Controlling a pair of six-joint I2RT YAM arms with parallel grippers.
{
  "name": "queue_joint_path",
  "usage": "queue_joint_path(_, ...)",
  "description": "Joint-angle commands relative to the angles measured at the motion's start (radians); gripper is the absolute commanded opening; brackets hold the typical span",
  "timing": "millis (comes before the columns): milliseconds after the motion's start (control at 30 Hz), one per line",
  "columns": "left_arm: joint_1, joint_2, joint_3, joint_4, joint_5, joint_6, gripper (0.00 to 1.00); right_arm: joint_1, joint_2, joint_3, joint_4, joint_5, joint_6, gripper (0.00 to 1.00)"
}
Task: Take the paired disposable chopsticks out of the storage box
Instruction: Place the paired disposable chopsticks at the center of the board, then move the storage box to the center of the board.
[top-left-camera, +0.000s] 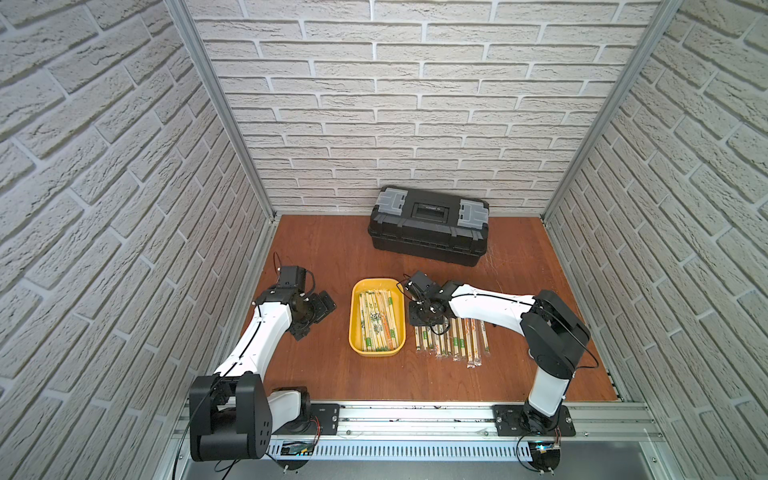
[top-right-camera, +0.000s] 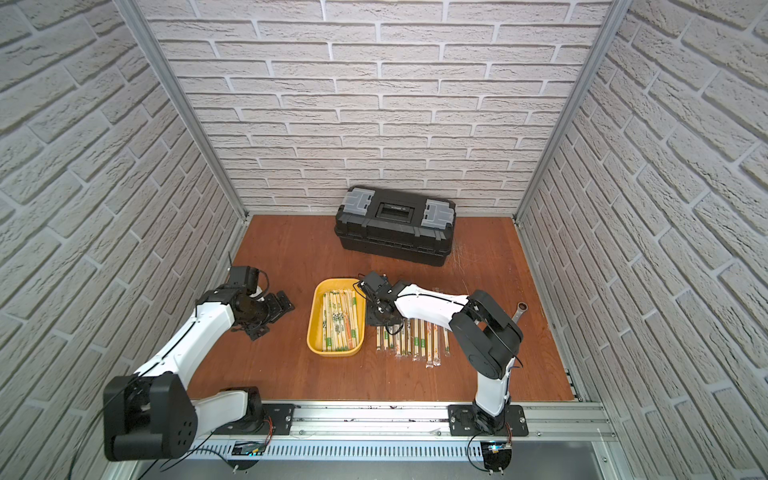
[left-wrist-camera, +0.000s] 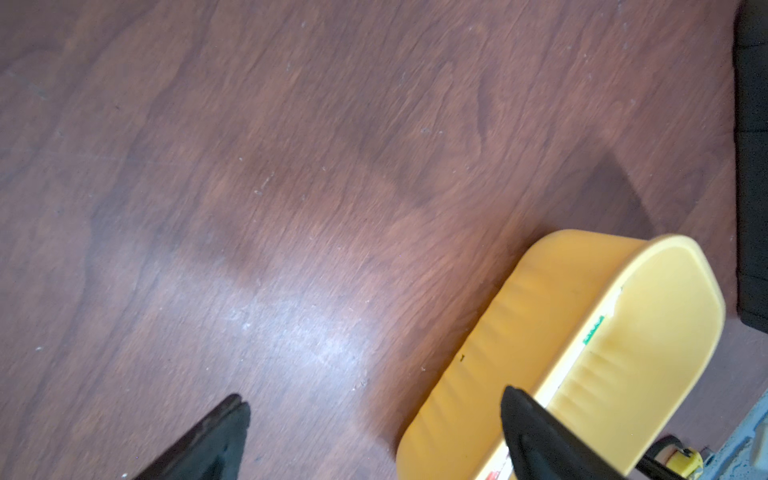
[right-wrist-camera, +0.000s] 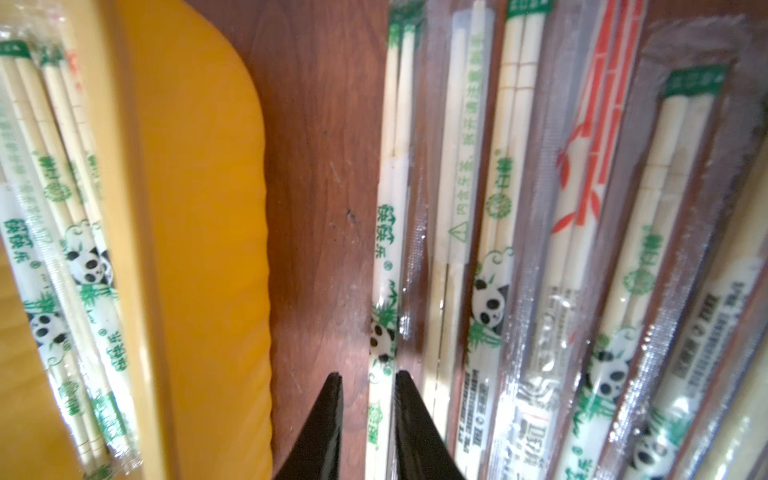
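Chopsticks (top-left-camera: 376, 322) in the box (top-left-camera: 352, 324) lie along its length; a row (top-left-camera: 457, 343) lies on the tabletop (top-left-camera: 332, 249) just right of it. My right fingers (right-wrist-camera: 328, 415) stand slightly parted astride the row's nearest pair (right-wrist-camera: 384, 257), gripping nothing, the box to their left. Left fingers (left-wrist-camera: 532, 424) gape empty beyond its other wall, farther off.

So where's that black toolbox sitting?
In both top views the black toolbox sits far back against the brick wall, beyond the yellow tray, slightly to its right.
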Motion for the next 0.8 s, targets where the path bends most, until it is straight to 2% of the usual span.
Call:
queue_joint_path(0,-0.004,0.008,0.021,-0.001,-0.011,0.015,0.98,0.023,-0.018,0.037,-0.02,-0.006,0.004,0.25)
queue_joint_path(400,-0.003,-0.004,0.077,-0.042,-0.014,0.041,0.98,0.094,0.126,0.254,-0.026,-0.067,0.013,0.25)
queue_joint_path(600,-0.009,-0.02,0.103,-0.06,0.005,0.04,0.98,0.108,0.147,0.285,0.003,-0.1,0.026,0.25)
queue_joint_path(767,-0.055,-0.023,0.121,-0.061,0.012,0.028,0.98,0.115,0.167,0.281,0.021,-0.115,0.028,0.25)
